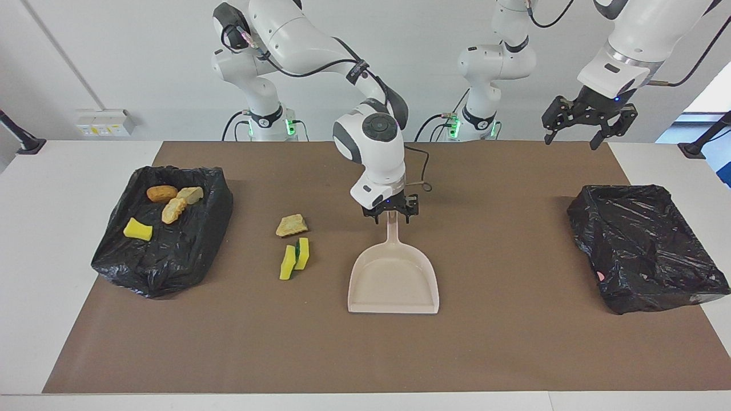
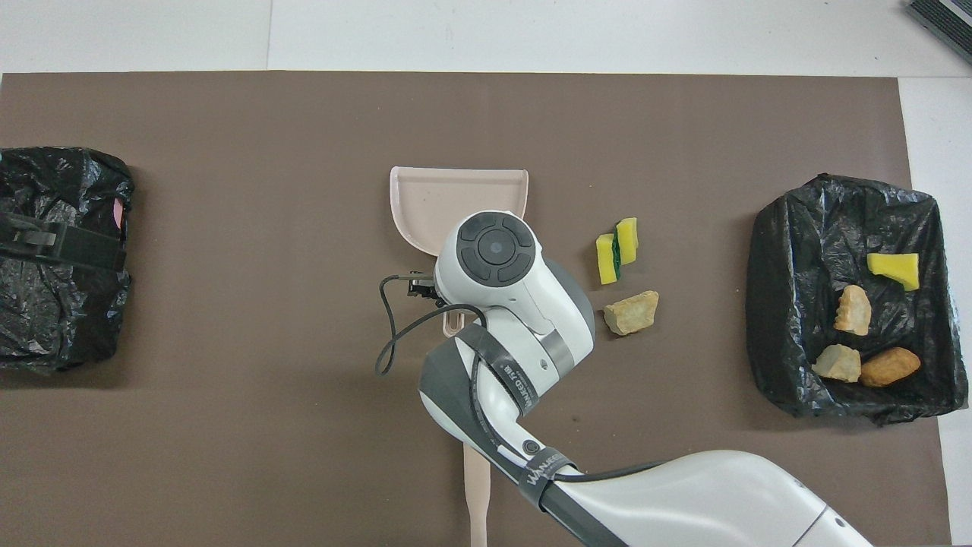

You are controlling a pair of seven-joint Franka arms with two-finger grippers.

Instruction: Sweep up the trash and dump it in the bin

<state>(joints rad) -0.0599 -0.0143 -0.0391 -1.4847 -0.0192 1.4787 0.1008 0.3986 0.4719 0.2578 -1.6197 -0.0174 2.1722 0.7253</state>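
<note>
A beige dustpan (image 1: 394, 279) lies flat mid-mat, its mouth away from the robots; it also shows in the overhead view (image 2: 456, 201). My right gripper (image 1: 391, 215) is opening above the dustpan's handle; the arm hides it in the overhead view. On the mat beside the pan, toward the right arm's end, lie a tan chunk (image 1: 292, 225) (image 2: 632, 312) and two yellow-with-green sponge pieces (image 1: 301, 253) (image 1: 287, 263) (image 2: 616, 251). Several chunks lie in the black-lined bin (image 1: 171, 268) (image 2: 774, 304). My left gripper (image 1: 582, 128) (image 2: 61, 243) waits open, raised.
A second black-lined bin (image 1: 645, 245) (image 2: 61, 327) stands at the left arm's end, under the left gripper in the overhead view. A beige handle-like strip (image 2: 477, 494) lies on the mat nearer to the robots than the pan, partly under the right arm.
</note>
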